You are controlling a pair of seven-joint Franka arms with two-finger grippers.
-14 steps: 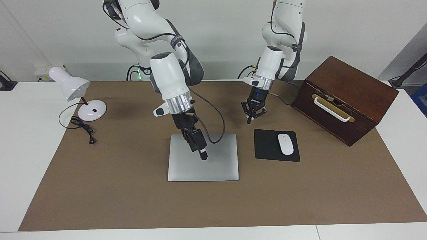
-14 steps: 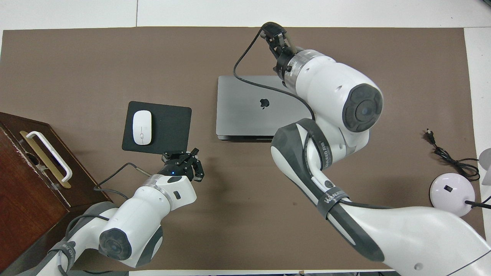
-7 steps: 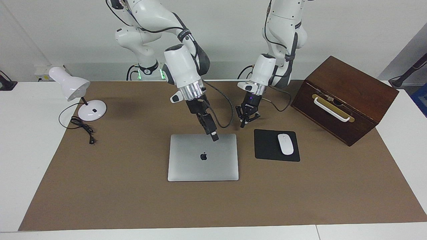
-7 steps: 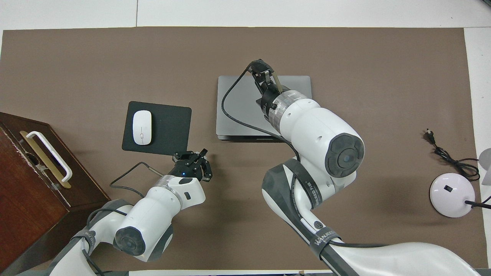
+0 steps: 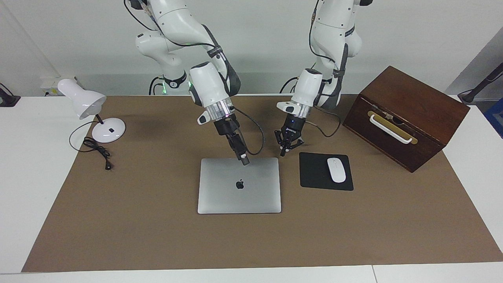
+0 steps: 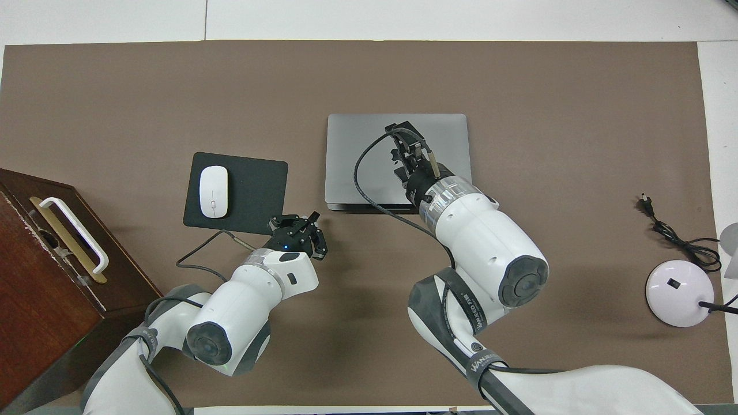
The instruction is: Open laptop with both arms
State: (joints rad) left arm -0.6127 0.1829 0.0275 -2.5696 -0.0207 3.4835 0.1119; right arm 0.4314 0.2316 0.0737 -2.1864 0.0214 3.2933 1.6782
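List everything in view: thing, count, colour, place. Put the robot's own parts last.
laptop: one, silver-grey, lid shut, middle of the mat.
mouse pad: one, black, beside the laptop toward the left arm's end.
mouse: one, white, on the mouse pad.
wooden box: one, dark brown with a white handle, at the left arm's end.
desk lamp: one, white, at the right arm's end, cord unplugged.
mat: one, brown, on the white table.
right gripper: one, black, over the laptop's middle.
left gripper: one, black, shut, over the mat between laptop and mouse pad.
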